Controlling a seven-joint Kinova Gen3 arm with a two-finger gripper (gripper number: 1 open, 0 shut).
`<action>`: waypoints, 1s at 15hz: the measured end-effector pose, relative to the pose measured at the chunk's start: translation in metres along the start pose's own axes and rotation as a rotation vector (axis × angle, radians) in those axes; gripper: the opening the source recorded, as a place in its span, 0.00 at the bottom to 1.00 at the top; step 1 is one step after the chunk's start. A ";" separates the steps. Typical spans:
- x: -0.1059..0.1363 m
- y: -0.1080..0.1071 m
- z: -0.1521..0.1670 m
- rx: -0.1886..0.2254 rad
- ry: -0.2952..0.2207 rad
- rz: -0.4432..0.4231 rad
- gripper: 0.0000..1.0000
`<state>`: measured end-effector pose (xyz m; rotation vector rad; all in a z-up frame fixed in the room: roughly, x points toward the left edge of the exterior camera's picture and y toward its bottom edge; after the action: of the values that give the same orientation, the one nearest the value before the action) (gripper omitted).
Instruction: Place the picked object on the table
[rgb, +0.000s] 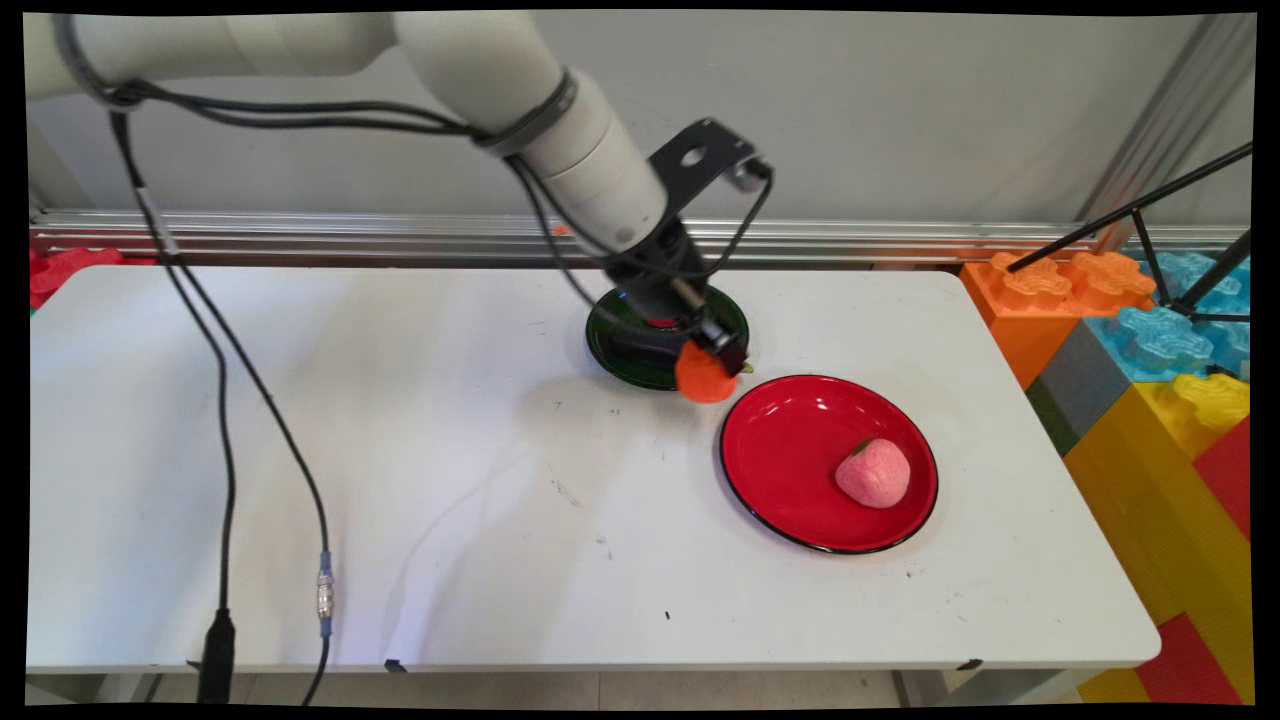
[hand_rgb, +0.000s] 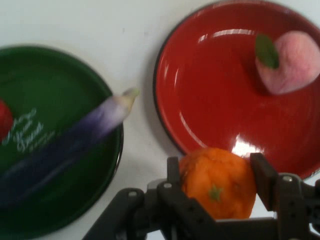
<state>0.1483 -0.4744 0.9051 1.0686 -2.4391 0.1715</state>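
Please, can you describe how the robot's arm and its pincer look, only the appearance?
The arm is white and made of round tube-like links. Thin black cables hang from it, held by a dark band near the wrist. A black metal bracket with a hole sticks out there. The pincer is black, with a jointed linkage and two fingers. No lettering shows.

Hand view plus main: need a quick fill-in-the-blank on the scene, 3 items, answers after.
1. The end effector is shut on an ____ toy fruit.
2. The pink peach lies on the ____ plate.
3. The purple eggplant lies across the ____ plate, its tip past the rim.

Missing words: orange; red; green
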 end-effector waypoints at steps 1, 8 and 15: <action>-0.009 0.000 0.000 0.004 -0.009 -0.003 0.00; -0.060 -0.012 0.026 0.028 -0.025 0.024 0.00; -0.086 -0.028 0.060 0.034 -0.007 0.056 0.00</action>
<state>0.1966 -0.4540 0.8099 1.0177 -2.4822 0.2277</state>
